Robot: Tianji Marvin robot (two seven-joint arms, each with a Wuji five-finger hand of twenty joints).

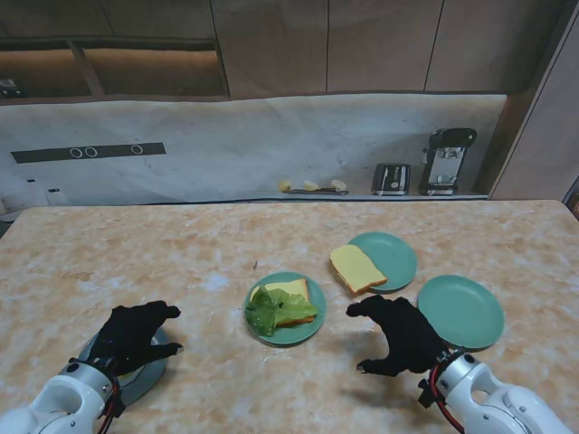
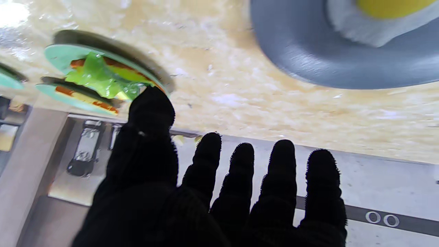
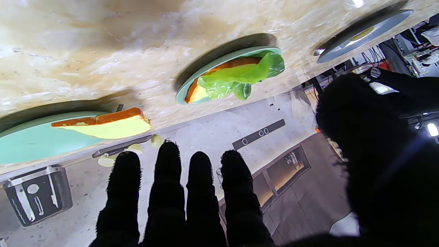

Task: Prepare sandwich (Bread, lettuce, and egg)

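The black-gloved left hand (image 1: 129, 334) has its fingers (image 2: 281, 178) spread and straight, gripping nothing, and it hovers over a round grey plate (image 2: 308, 61) that holds a fried egg with white edge and yellow yolk (image 2: 370, 24). The black-gloved right hand (image 1: 401, 333) is likewise splayed and unladen — it hangs over bare marble-patterned table (image 1: 181, 262), between three round mint-green plates. To its left, the middle plate (image 1: 312, 327) carries a toast slice (image 1: 291, 298) with a crinkled green lettuce leaf (image 1: 270, 312) draped over it. The farther plate (image 1: 398, 258) bears a second yellow bread slice (image 1: 356, 268) overhanging its rim. The right-hand plate (image 1: 461, 311) holds nothing.
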